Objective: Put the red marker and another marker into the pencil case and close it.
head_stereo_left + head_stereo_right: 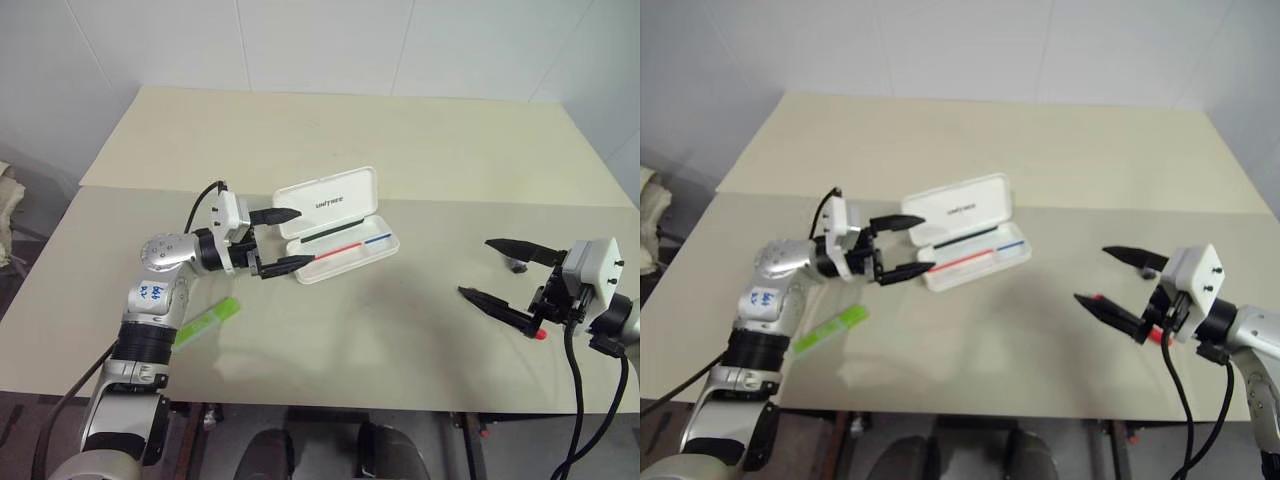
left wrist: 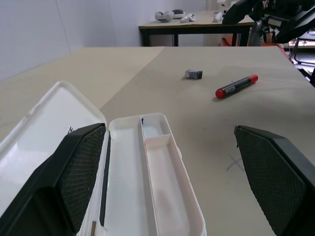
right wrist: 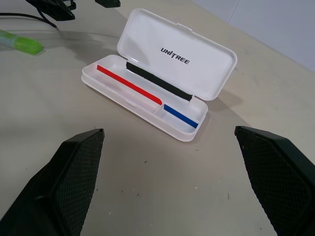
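The case [image 1: 338, 228] lies open on the table [image 1: 400, 140], lid up, tray empty and ready to load. The left gripper [image 1: 285, 240] hangs at its near end, jaws wide, holding nothing. The right gripper [image 1: 505, 273] is wide too, with the red marker [image 2: 236, 86] on the table just beneath it, likely its first pick. The green marker [image 1: 208, 322] waits beside the left arm.

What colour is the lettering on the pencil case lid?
Black on the white pencil case; it shows best in the right wrist view.
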You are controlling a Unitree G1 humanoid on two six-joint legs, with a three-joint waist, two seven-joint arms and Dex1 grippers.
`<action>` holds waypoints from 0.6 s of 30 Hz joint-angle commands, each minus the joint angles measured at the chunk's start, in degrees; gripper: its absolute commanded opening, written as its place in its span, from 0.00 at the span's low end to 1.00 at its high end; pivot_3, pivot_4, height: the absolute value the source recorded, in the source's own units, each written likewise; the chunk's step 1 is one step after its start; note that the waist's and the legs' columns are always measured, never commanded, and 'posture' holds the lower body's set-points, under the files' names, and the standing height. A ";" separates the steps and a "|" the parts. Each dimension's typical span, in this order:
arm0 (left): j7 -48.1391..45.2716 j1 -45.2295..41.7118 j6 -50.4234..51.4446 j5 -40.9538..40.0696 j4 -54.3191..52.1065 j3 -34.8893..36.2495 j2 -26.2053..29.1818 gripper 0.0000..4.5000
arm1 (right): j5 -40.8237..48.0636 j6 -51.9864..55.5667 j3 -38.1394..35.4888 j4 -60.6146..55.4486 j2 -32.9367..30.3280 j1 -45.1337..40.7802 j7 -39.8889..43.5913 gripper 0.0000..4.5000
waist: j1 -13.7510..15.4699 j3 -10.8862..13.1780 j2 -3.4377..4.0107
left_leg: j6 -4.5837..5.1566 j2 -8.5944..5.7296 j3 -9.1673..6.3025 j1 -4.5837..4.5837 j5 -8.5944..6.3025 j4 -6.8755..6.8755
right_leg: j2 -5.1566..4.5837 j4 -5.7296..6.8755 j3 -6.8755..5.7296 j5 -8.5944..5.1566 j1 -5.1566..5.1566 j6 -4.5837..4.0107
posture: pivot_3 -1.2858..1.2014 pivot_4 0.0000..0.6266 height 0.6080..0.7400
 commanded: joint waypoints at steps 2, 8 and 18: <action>-0.70 -0.11 -1.27 0.20 -1.30 0.83 1.06 1.00 | 1.23 -0.05 -2.30 -0.85 -0.15 -0.45 -0.49 1.00 | -0.02 0.00 0.00 | 0.00 0.00 0.00 0.00 0.00 0.00 | 0.00 0.00 0.00 0.00 0.00 0.00 | 0.52 0.24 1.00; 0.58 0.76 -0.14 0.16 -3.13 0.45 0.92 1.00 | 1.97 1.23 -1.75 -1.49 -0.35 -0.59 -0.64 1.00 | 0.00 0.00 0.00 | 0.00 0.00 0.00 0.00 0.00 0.00 | 0.00 0.00 0.00 0.00 0.00 0.00 | 0.52 0.24 1.00; 1.53 2.21 0.75 2.34 -3.67 0.33 3.02 0.48 | 0.97 2.30 3.73 -2.99 1.82 -4.07 -1.96 1.00 | -0.08 0.00 0.00 | 0.00 0.00 0.00 0.01 0.00 0.01 | 0.00 0.01 0.01 0.00 0.00 0.00 | 0.52 0.24 1.00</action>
